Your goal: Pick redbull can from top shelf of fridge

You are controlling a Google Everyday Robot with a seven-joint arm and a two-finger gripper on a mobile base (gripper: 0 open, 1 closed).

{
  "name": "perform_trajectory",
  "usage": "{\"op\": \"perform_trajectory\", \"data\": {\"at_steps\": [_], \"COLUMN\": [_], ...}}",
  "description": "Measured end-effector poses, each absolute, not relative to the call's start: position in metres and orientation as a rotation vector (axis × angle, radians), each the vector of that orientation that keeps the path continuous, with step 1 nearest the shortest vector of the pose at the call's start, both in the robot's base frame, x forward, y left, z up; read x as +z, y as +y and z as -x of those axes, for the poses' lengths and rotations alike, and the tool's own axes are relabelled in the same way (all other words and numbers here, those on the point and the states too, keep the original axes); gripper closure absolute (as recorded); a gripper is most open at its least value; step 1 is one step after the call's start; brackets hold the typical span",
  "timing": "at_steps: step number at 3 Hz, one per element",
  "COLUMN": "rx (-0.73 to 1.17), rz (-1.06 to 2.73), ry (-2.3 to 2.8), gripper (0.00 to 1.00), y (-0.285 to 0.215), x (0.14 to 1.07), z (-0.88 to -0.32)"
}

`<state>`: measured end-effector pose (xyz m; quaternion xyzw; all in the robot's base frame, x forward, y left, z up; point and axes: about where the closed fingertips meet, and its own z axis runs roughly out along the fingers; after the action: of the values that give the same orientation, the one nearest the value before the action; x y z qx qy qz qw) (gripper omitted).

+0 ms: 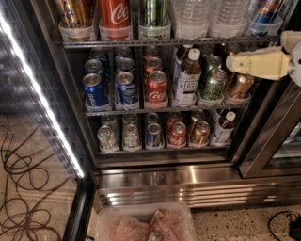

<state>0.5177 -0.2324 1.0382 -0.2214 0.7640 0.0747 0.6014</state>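
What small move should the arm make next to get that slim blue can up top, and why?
Probably raise the gripper and ease it slightly right. It hangs in front of the middle rack, below the top shelf, while the redbull can stands at that shelf's right end, above and a little right of the gripper's tip.

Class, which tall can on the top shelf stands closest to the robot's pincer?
The blue-and-silver redbull can at the far right, above the pincer at the right edge; the gold can, Coke can and green can stand far left.
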Motion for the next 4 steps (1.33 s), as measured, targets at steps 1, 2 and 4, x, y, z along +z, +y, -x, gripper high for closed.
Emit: {"op": "perform_trajectory", "data": {"at_steps": [1,2,4], "rx": [0.141,0.11,0.073], "rz": [0.496,0.48,0.396], "ry": [1.722,1.663,1.548], "gripper": [0.39,0.39,0.38], "y": [-0.236,-0.239,-0.239], "x": [1.051,1.063,1.082], "z": [-0.529,-0.542,-0.57]}}
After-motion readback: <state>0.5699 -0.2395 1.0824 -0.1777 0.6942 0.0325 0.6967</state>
